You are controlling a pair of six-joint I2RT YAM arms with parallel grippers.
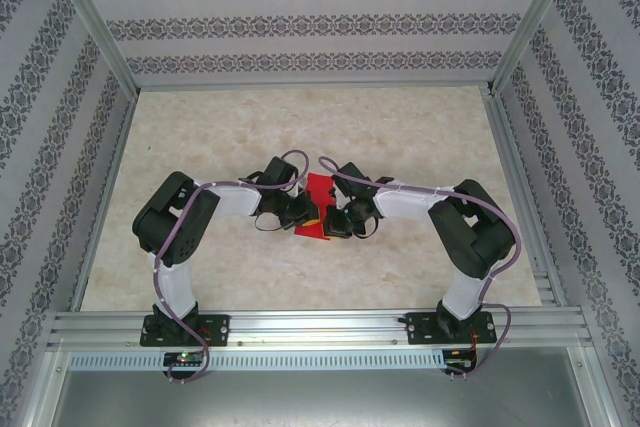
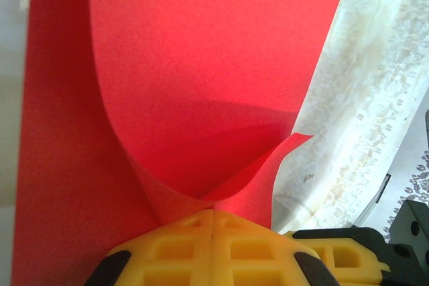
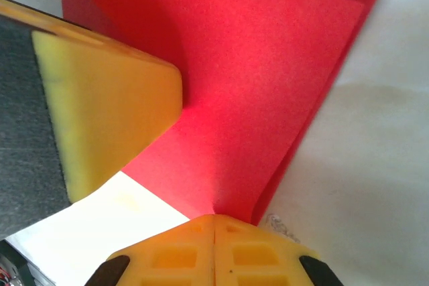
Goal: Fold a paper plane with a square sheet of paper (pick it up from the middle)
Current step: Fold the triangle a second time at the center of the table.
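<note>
Yellow fingertips [image 2: 181,249] of the left hand [image 2: 213,222] are pressing together, clenching a curling edge of the square sheet of paper [image 2: 201,65], which is rising red above them. Seen from above, that sheet is lying at the middle of the table [image 1: 300,117], between both hands. Further right, the right hand [image 3: 214,222] is likewise pinching the sheet's edge, its fingertips meeting, with the left hand's yellow finger showing just beside it.
</note>
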